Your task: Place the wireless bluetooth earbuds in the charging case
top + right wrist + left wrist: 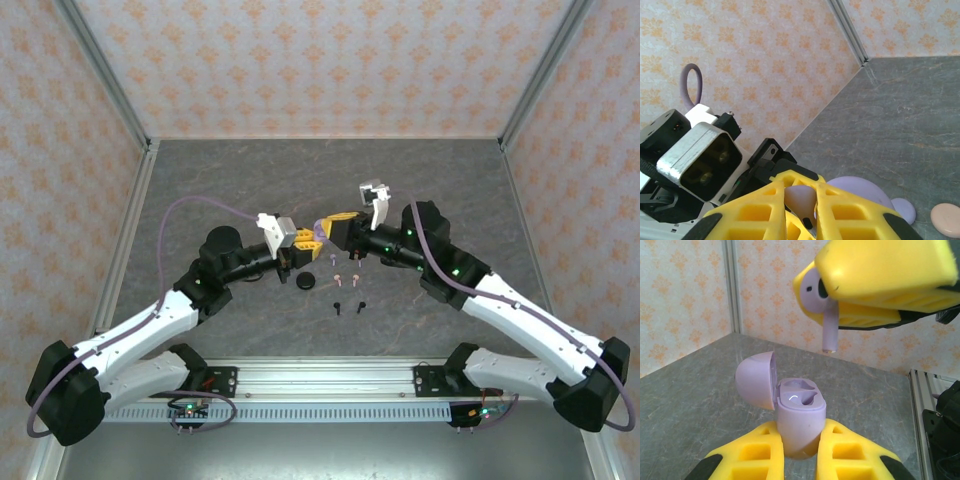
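Note:
My left gripper (pixel 800 429) is shut on the base of the lilac charging case (pixel 799 412), held upright with its lid (pixel 756 381) swung open to the left and both sockets empty. Just above it my right gripper (pixel 880 285) is shut on a lilac earbud (pixel 824 310), stem pointing down, a short gap over the case. In the right wrist view the right gripper (pixel 801 189) pinches the bud's head (pixel 802 200), with the case lid (pixel 860 189) below. From above, both grippers (pixel 300 237) (pixel 338 226) meet mid-table around the case (pixel 320 227).
Loose on the table below the grippers lie two lilac buds (pixel 332 258), two pink buds (pixel 338 277) (pixel 355 277) and two black buds (pixel 340 307) (pixel 361 304), plus a black disc (pixel 305 282). A lilac disc (pixel 903 209) and a pink disc (pixel 946 220) rest nearby.

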Robot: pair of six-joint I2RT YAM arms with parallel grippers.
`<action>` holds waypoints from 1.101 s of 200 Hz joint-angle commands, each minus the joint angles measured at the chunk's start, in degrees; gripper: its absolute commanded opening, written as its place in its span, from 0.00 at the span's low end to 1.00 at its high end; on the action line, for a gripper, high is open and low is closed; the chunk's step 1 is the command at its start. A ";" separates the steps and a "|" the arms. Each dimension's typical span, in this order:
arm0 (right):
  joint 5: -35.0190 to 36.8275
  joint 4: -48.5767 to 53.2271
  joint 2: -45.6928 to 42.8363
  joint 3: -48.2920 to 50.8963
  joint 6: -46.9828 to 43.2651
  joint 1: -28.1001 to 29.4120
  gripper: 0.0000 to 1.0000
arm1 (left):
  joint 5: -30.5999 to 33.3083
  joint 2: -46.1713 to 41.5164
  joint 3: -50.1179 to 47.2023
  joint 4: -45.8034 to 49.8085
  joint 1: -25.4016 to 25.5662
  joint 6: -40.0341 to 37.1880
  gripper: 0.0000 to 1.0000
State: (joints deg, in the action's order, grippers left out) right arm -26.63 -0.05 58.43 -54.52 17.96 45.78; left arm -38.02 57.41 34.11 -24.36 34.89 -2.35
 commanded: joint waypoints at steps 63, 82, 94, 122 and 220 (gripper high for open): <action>1.43 -3.63 0.89 2.62 -0.03 0.71 0.17 | 0.93 -0.96 1.84 -2.10 0.38 0.70 0.00; 1.67 -3.87 1.23 2.66 -0.26 0.74 0.17 | 0.67 -1.08 1.93 -1.88 0.44 0.48 0.00; 1.59 -4.13 1.40 2.71 -0.21 0.80 0.17 | 0.59 -1.07 2.01 -1.68 0.44 0.42 0.00; 1.72 -4.18 1.42 2.45 -0.44 0.80 0.17 | 0.66 -1.22 2.02 -1.44 0.40 0.42 0.00; 1.08 -1.14 2.56 2.42 -1.20 0.80 0.20 | 0.83 -1.07 2.42 -1.58 0.48 0.80 0.00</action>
State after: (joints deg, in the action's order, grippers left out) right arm -25.50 -1.32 60.69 -52.31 17.78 46.26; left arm -37.78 57.39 34.68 -24.27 34.89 -2.13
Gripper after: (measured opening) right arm 0.185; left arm 0.138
